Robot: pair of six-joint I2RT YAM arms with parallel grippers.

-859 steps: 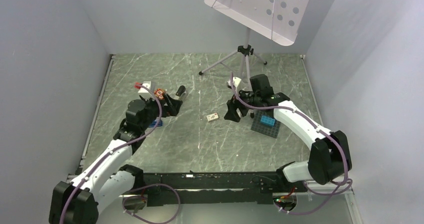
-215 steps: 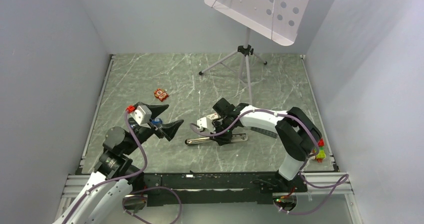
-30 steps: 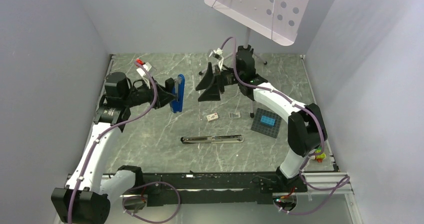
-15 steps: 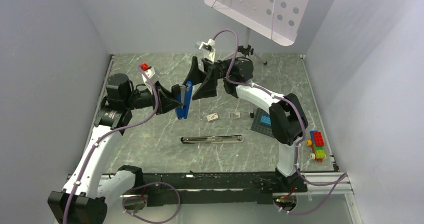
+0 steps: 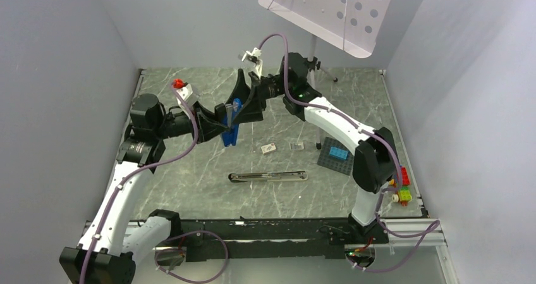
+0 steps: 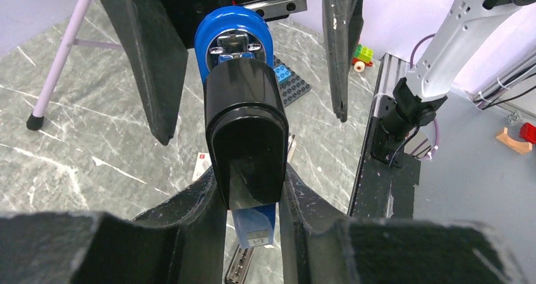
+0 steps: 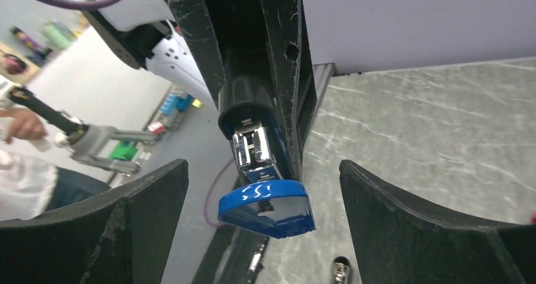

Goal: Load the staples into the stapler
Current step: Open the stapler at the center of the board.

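My left gripper [image 5: 221, 123] is shut on a blue and black stapler [image 5: 230, 134] and holds it up above the table, tilted on end. In the left wrist view its fingers [image 6: 189, 214] press both sides of the stapler's black body [image 6: 246, 126]. My right gripper [image 5: 245, 102] is open, its fingers spread on either side of the stapler's upper end without touching it. The right wrist view shows the stapler's blue tip [image 7: 268, 207] and chrome magazine [image 7: 253, 148] between the wide-apart fingers [image 7: 152, 202]. The staples [image 5: 296, 146], a tiny silver-grey block, lie on the table.
A long stapler [image 5: 268, 177] lies opened flat on the marble table. A small white and red box [image 5: 268, 148] sits beside the staples. A dark baseplate with a blue brick [image 5: 335, 154] and colourful bricks [image 5: 399, 186] lie at the right. A tripod [image 5: 310, 69] stands at the back.
My right gripper has swung left, still open, and now straddles the held stapler's upper end. My left arm has shifted the stapler slightly right and tilted it.
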